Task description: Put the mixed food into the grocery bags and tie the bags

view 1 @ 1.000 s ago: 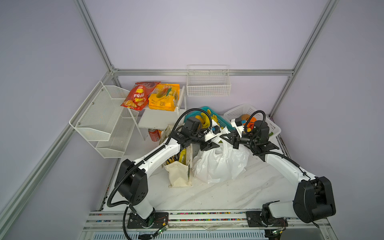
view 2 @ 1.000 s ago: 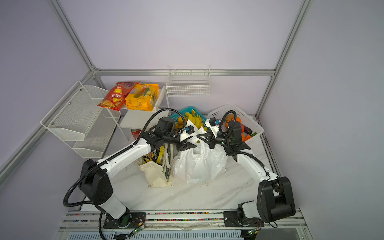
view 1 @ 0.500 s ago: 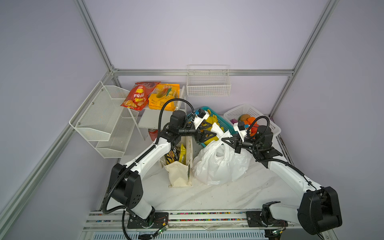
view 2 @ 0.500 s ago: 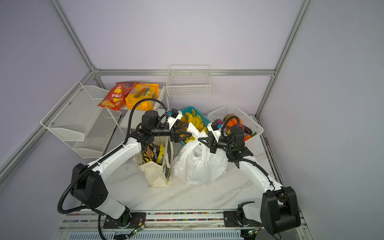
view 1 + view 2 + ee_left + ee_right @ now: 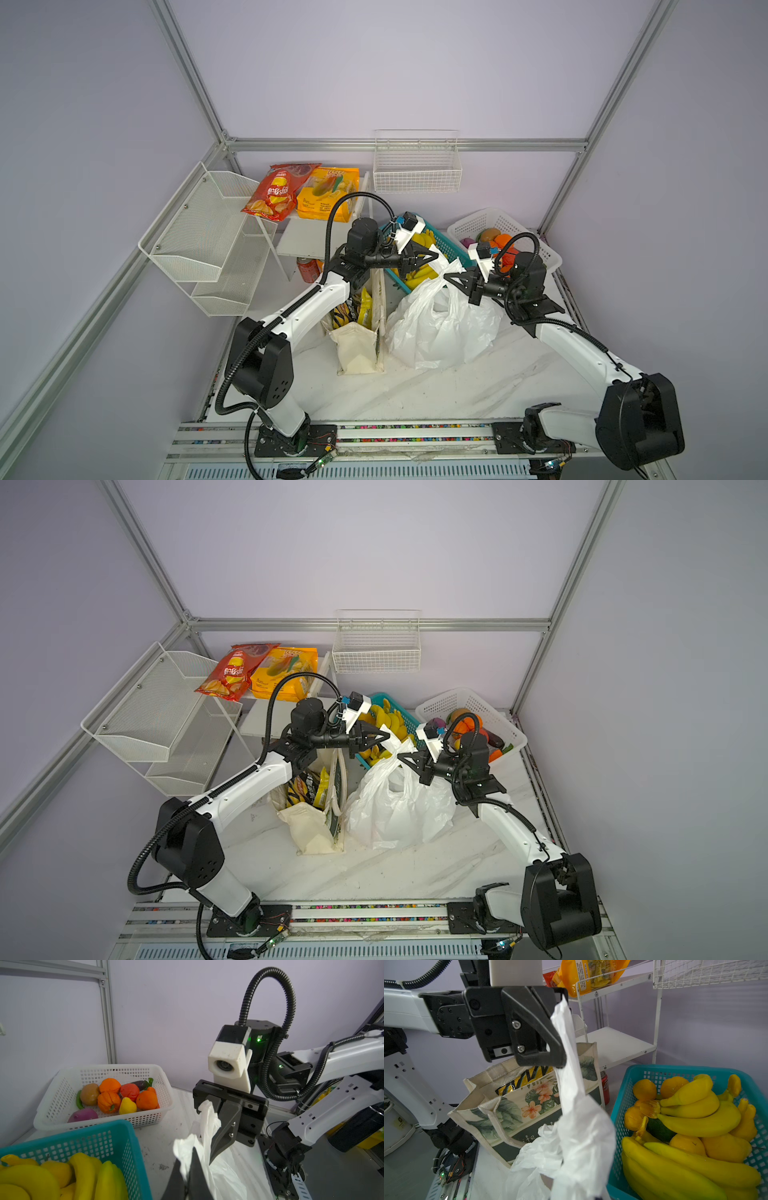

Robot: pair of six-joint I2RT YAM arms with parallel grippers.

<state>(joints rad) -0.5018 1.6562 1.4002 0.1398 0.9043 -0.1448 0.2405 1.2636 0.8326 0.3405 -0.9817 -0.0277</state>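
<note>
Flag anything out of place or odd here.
Nothing spilled or damaged. One oddity: the left claw and right claw pinch the handles of the white bag while the bananas lie unpacked in the teal basket.

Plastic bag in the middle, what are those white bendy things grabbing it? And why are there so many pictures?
Those are two robot arms. Each ends in a gripper, like a pinching hand. The left gripper and the right gripper are each pinched shut on a handle of the white plastic bag. Two pictures look down from above; two come from small cameras on the arms' wrists. On the table also stand a cloth tote with snack packets inside, a teal basket of bananas and a white basket of toy fruit.
</note>
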